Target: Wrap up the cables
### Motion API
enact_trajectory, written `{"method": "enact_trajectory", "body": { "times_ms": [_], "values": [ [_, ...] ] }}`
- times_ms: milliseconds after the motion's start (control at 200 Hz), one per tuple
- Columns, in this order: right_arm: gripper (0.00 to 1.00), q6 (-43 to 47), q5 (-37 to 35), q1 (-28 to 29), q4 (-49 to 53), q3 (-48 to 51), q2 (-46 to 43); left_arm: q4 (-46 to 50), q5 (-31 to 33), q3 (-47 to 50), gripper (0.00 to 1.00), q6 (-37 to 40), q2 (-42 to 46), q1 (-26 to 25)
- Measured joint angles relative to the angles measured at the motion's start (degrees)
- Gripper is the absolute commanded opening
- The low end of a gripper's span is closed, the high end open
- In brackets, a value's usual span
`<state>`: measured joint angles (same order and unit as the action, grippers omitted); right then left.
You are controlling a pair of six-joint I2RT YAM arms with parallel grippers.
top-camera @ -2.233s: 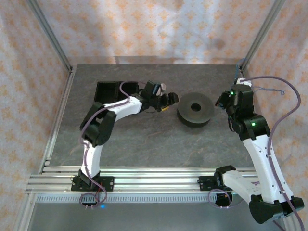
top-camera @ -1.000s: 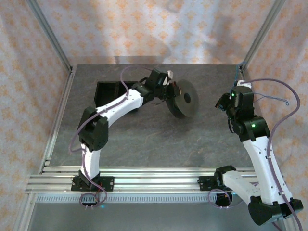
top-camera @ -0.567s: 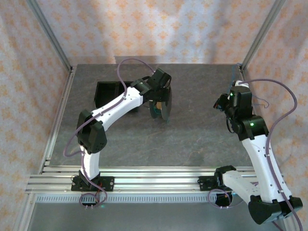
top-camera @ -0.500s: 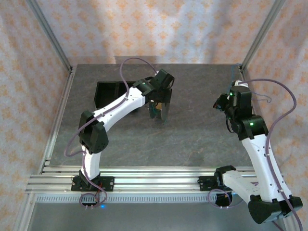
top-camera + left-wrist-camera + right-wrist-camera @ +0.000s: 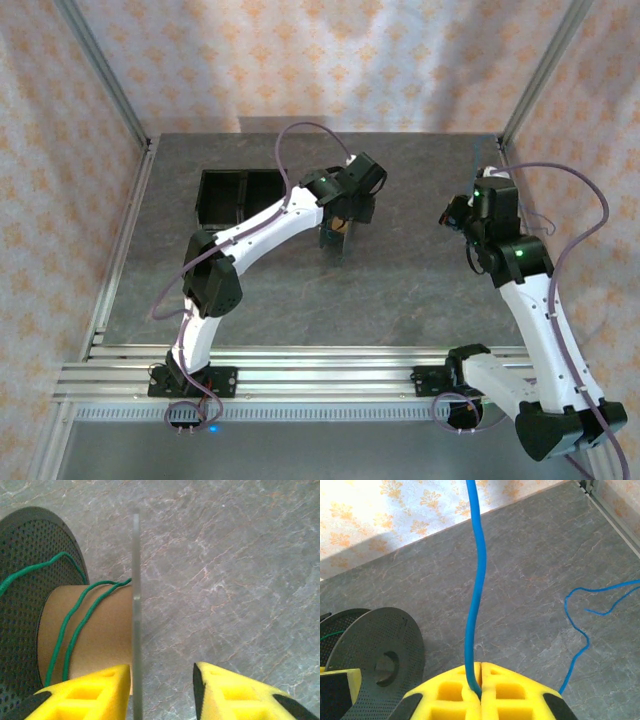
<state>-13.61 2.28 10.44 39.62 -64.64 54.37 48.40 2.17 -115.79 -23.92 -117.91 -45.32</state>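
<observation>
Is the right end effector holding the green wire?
No, the right end effector is shut on the blue cable, which runs up out of its grip.

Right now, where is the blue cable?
In the right wrist view, the blue cable is pinched in the right gripper and runs up from it, right of the dark spool.

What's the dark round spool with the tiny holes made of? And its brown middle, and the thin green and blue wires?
The dark round spool is probably moulded plastic: matt and dotted with neat little holes. Its brown middle looks like cardboard, dull and papery. The thin green wire and thin blue wire have a smooth, plastic-looking coat; what's inside is hidden.
</observation>
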Motion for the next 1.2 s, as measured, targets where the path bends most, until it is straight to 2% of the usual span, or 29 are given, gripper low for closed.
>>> {"method": "enact_trajectory", "body": {
  "times_ms": [200,330,475,606,856,1006,1106,1201],
  "values": [
    [0.00,-0.1,1.4,0.0,-0.2,0.7,0.3,0.0,-0.9,-0.7,0.64,-0.1,0.0,-0.1],
    [0.00,-0.1,3.5,0.0,-1.2,1.5,0.3,0.0,-1.5,-0.3,0.80,0.2,0.5,-0.1],
    [0.00,0.0,6.5,0.0,-2.6,3.4,0.7,-0.5,-2.2,3.3,0.84,0.2,4.2,0.3],
    [0.00,0.4,9.8,0.0,-3.8,4.0,2.1,-2.9,-4.2,6.7,0.99,0.3,8.4,2.8],
    [0.00,1.7,13.4,0.0,-7.0,4.0,3.6,-8.5,-11.0,7.6,0.99,1.5,11.1,11.0],
    [0.00,2.1,13.7,0.0,-7.8,4.1,3.8,-9.8,-16.6,2.2,0.99,3.6,2.0,15.4],
    [0.00,2.4,13.7,0.0,-8.0,4.1,4.1,-10.3,-21.0,-0.6,0.95,4.1,-4.4,15.8],
    [0.00,3.0,13.7,0.0,-8.0,4.1,4.4,-10.1,-23.1,-1.0,0.94,4.5,-6.8,15.3]
  ]
}}
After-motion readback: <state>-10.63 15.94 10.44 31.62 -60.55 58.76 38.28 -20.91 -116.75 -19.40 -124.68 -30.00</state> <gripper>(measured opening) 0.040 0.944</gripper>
